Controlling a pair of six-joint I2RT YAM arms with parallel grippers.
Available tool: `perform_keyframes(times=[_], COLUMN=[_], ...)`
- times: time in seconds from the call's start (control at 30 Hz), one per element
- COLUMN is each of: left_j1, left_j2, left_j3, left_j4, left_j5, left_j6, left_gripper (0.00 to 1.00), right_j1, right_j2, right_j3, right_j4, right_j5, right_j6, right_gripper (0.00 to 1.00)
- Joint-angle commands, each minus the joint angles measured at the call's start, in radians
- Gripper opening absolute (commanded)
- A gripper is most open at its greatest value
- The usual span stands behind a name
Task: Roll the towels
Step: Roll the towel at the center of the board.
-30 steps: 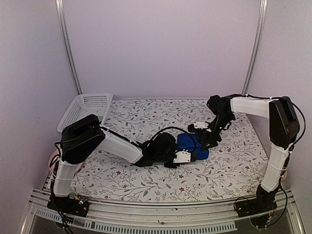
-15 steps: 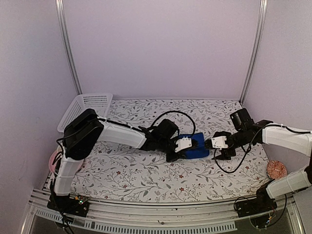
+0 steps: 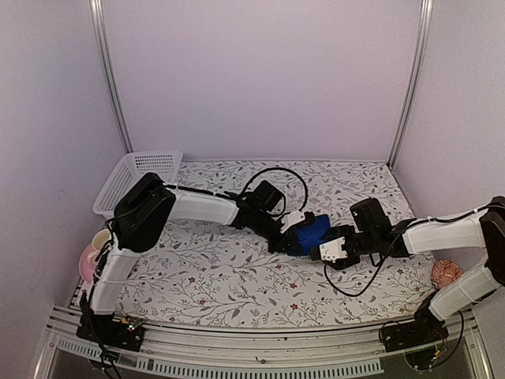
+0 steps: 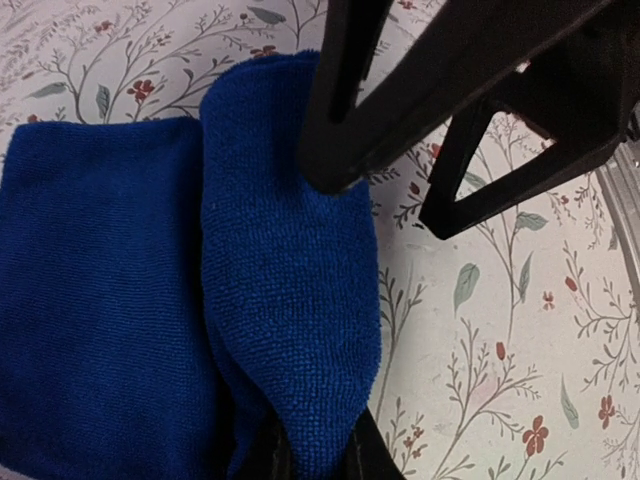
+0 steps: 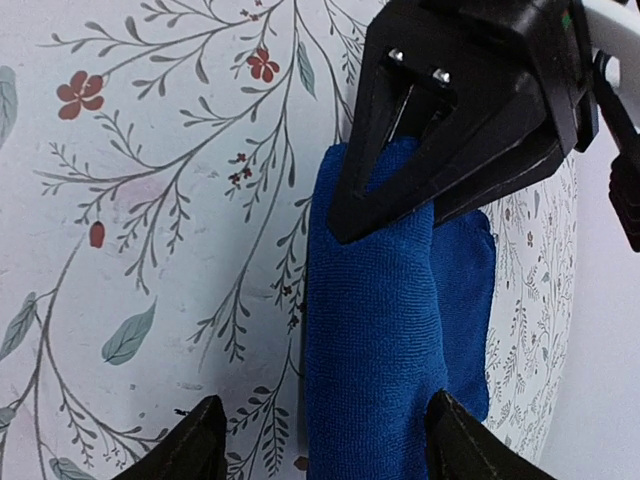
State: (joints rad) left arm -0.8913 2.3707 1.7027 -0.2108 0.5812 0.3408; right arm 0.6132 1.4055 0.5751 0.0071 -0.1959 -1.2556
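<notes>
Left fingers (image 4: 265, 462) pinch blue towel (image 4: 290, 300) fold; right fingers (image 5: 470, 450) spread astride roll end.

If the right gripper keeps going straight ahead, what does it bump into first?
The rolled blue towel, right between the right gripper's open fingers. Beyond it, the left gripper pinches the towel's far end; depth is hard to judge.

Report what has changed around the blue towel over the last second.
The right tool, already low and open by the towel, turned and shifted slightly, and now straddles the right end of the blue towel. The left tool shifted slightly toward the back of the table, and the towel now lies narrower and slanted. Unchanged: the left tool's pinch on the towel, the white basket.
</notes>
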Motion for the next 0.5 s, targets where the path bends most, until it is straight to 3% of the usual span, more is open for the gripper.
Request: perform_keyframes(times=[0.0,0.47], left_j1=[0.023,0.052], left_j2=[0.095,0.161], left_j3=[-0.014,0.056], left_j4=[-0.136,-0.210], left_j5=[0.053,0.112], left_j6=[-0.058,-0.078], left_gripper=[0.04,0.08], right_j1=[0.016,0.017], right_j2=[0.064,0.200], right_j3=[0.021,0.045], right_j4=[0.114,0.176], right_j5=[0.107,0.208], right_j6=[0.062,0.098], right_gripper=[0.65,0.55])
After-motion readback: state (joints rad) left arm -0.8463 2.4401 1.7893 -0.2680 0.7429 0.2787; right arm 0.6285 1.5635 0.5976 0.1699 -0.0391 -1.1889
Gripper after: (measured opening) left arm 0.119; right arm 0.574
